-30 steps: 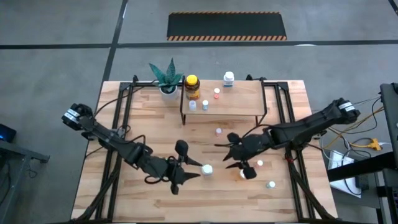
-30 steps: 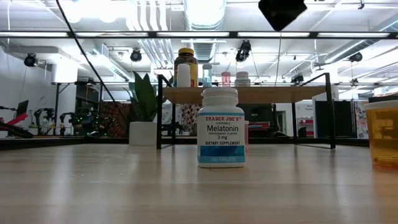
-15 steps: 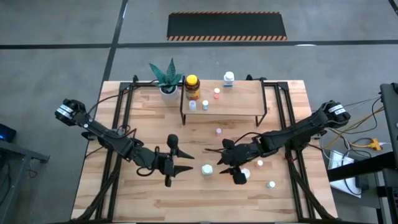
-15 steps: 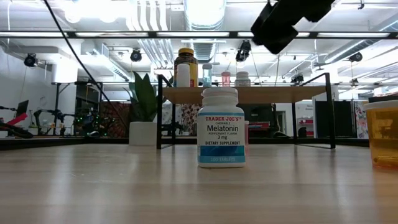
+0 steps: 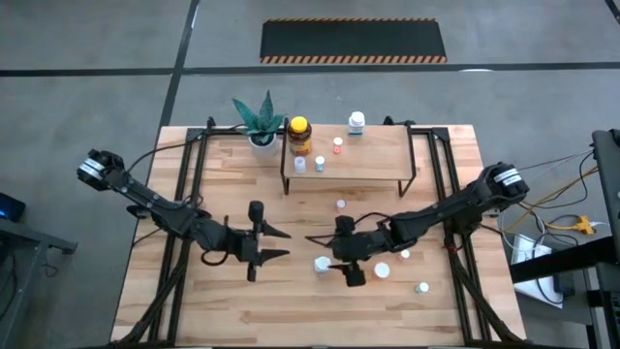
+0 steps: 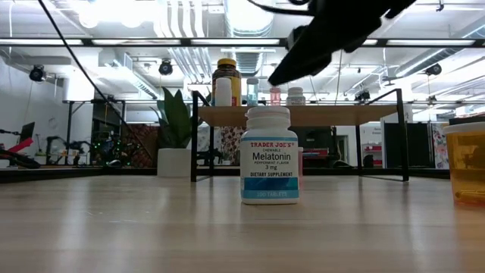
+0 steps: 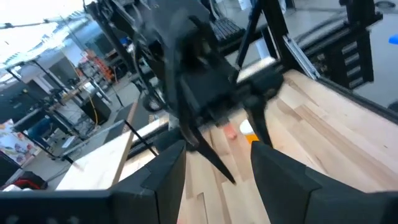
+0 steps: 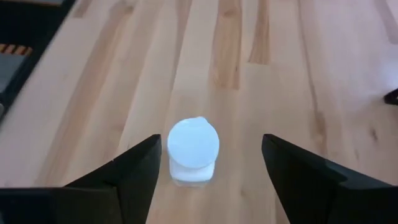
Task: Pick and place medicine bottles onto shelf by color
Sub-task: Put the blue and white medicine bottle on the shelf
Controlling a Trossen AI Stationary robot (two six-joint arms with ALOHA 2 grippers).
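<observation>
A white bottle with a white cap (image 5: 321, 264), labelled Melatonin in the low view (image 6: 270, 155), stands upright on the table at the near middle. My right gripper (image 5: 327, 256) is open above it, one finger on each side of the cap in the right wrist view (image 8: 193, 144), touching nothing. It also shows above the bottle in the low view (image 6: 318, 38). My left gripper (image 5: 279, 244) is open and empty to the bottle's left. The shelf (image 5: 373, 167) at the far middle carries the amber bottle with the yellow cap (image 5: 299, 136) and several small bottles.
Small bottles stand loose on the table: a pink-capped one (image 5: 341, 205) before the shelf, and three more (image 5: 382, 270) (image 5: 405, 255) (image 5: 422, 287) right of my right gripper. A potted plant (image 5: 260, 121) stands left of the shelf. An amber container (image 6: 464, 163) shows at the low view's right edge.
My left gripper has drawn back from the white bottle toward the table's left and a little toward the far edge, staying open. My right gripper has moved toward the table's left and come down over the white bottle. The bottle has not moved.
</observation>
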